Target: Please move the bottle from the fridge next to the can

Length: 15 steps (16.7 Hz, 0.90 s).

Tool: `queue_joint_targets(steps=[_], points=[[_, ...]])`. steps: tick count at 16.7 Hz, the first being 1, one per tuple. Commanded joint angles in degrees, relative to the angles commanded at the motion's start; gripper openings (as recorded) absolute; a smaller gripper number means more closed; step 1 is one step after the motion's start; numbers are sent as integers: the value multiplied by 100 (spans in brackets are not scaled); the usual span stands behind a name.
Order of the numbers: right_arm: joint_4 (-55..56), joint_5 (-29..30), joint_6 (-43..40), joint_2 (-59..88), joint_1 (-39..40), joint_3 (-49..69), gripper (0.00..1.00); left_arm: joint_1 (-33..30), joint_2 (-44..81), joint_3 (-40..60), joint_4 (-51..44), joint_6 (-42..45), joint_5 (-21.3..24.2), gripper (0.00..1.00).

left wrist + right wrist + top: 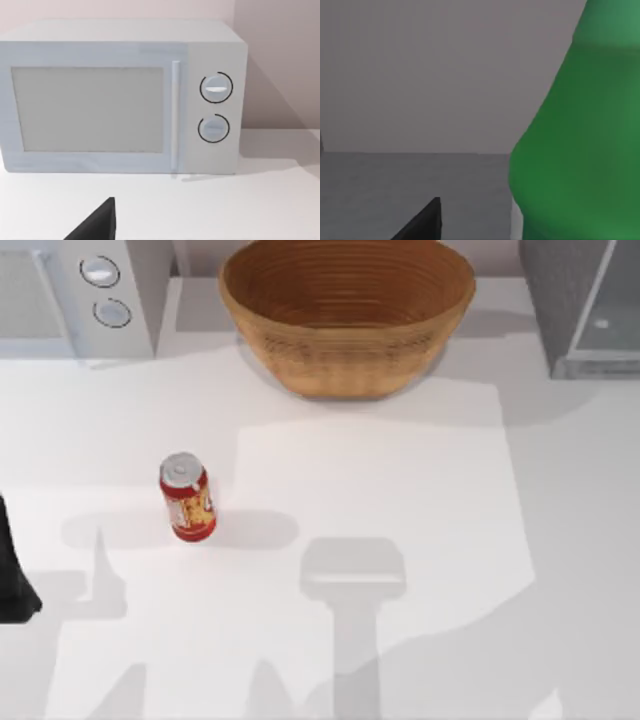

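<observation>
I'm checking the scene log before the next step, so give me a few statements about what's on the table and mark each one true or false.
1. The can stands upright on the table. True.
2. The bottle already stands beside the can. False: nothing stands next to the can in the top view; the green bottle appears close up in the right wrist view, against a grey interior.
3. The wicker basket sits at the back of the table, between the microwave and the fridge. True.
4. The microwave door hangs open. False: in the left wrist view its door is shut flush.
5. The can lies inside the basket. False: it stands on the bare table, in front of the basket and to the left.
</observation>
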Motion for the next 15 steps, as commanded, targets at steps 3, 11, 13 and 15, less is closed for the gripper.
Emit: queue_joint_targets(steps=[3, 11, 13, 15], points=[[0, 0, 0, 0, 0, 0, 62, 0, 0, 0, 0, 0, 0, 100], [0, 0, 0, 0, 0, 0, 2, 0, 0, 0, 0, 0, 0, 100], [0, 0, 0, 0, 0, 0, 0, 0, 0, 0, 0, 0, 0, 100], [0, 0, 0, 0, 0, 0, 0, 0, 0, 0, 0, 0, 0, 100]])
